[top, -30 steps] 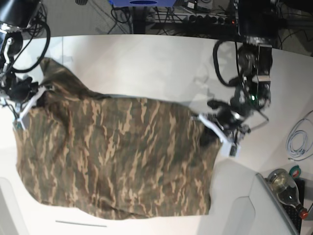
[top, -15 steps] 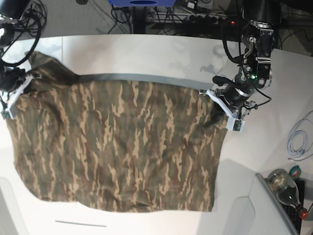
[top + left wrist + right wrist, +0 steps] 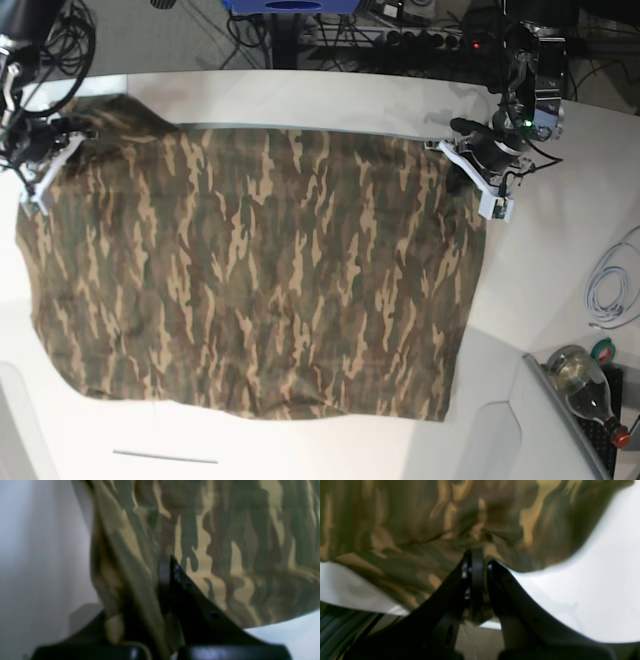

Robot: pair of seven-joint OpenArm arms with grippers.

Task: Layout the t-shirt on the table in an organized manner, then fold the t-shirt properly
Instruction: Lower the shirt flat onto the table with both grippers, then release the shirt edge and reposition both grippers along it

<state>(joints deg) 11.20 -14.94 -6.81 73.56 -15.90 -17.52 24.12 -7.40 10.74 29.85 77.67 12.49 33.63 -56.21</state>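
The camouflage t-shirt (image 3: 260, 270) lies spread wide over the white table (image 3: 300, 100), its far edge pulled nearly straight between the two arms. At the far right corner of the cloth, my left gripper (image 3: 472, 165) is shut on the t-shirt. In the left wrist view its black fingers (image 3: 175, 580) pinch a fold of the t-shirt (image 3: 225, 542) above the table (image 3: 37, 555). My right gripper (image 3: 45, 165) is shut on the far left corner. In the right wrist view that gripper (image 3: 476, 562) clamps the t-shirt (image 3: 407, 530) over the table (image 3: 595, 580). Collar and label are not visible.
A coiled white cable (image 3: 610, 285) lies at the table's right edge, with a glass bottle (image 3: 585, 385) in front of it. A raised white panel (image 3: 500, 440) sits at the front right. Cables and a power strip (image 3: 430, 40) run behind the table.
Both grippers have moved toward the far side of the table and apart, dragging the t-shirt's far edge with them. The cloth now lies flatter and wider.
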